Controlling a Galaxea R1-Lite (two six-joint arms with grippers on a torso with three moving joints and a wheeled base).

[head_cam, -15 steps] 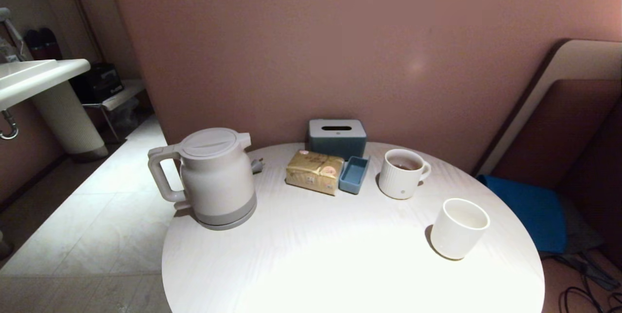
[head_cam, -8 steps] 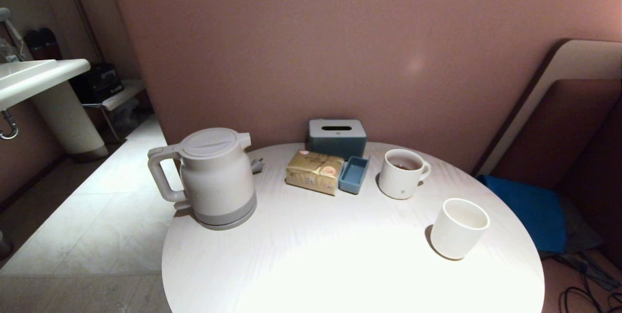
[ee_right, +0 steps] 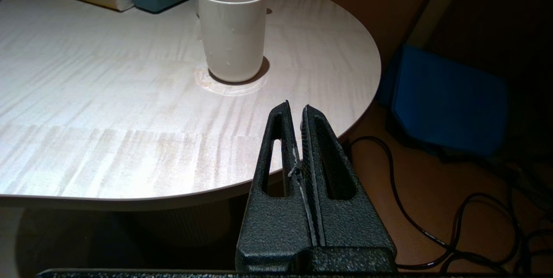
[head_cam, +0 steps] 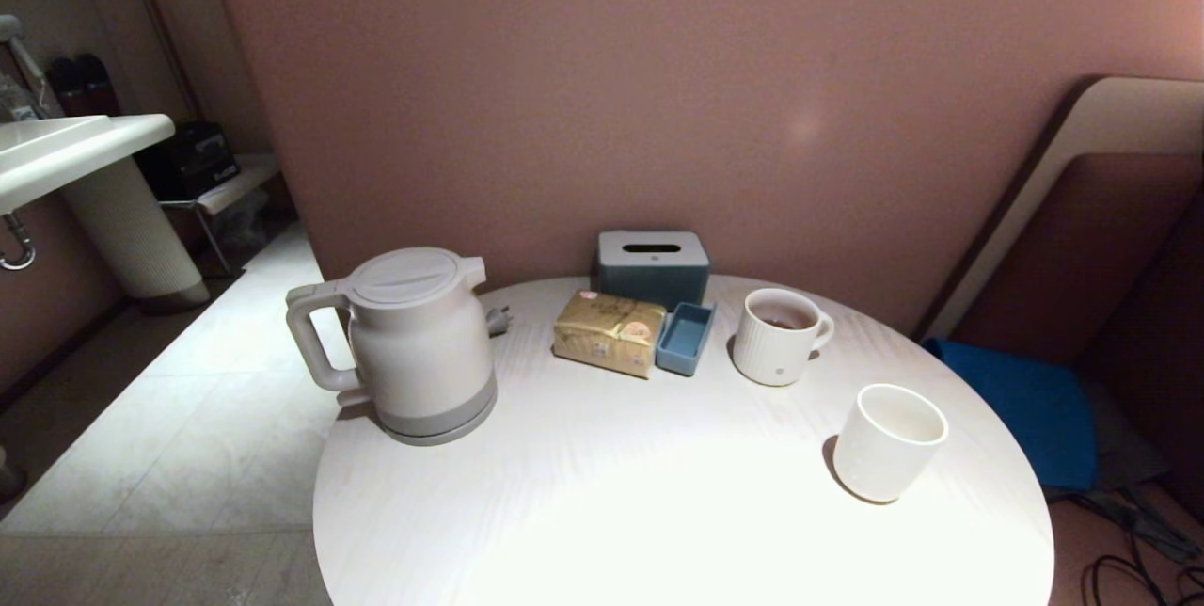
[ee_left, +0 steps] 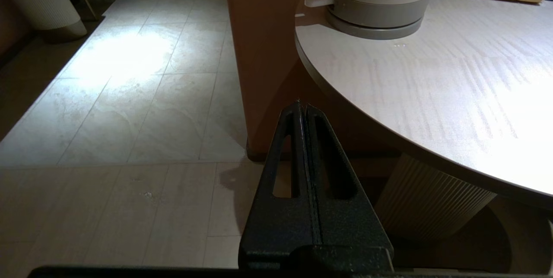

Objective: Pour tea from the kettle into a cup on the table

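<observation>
Table [head_cam: 658, 512]: kettle [head_cam: 414, 347], cup [head_cam: 887, 441], ribbed mug [head_cam: 779, 336].

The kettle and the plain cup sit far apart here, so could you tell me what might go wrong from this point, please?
1. The kettle stands close to the table edge; a clumsy grasp could push it off.
2. The ribbed mug, already holding dark liquid, could be mistaken for the cup.
3. The cup also stands near the rim, so a stray nudge might topple it.

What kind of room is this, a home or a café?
Probably a small hotel room or flat: a pedestal washbasin beside a round table with kettle, tissue box and cups.
</observation>
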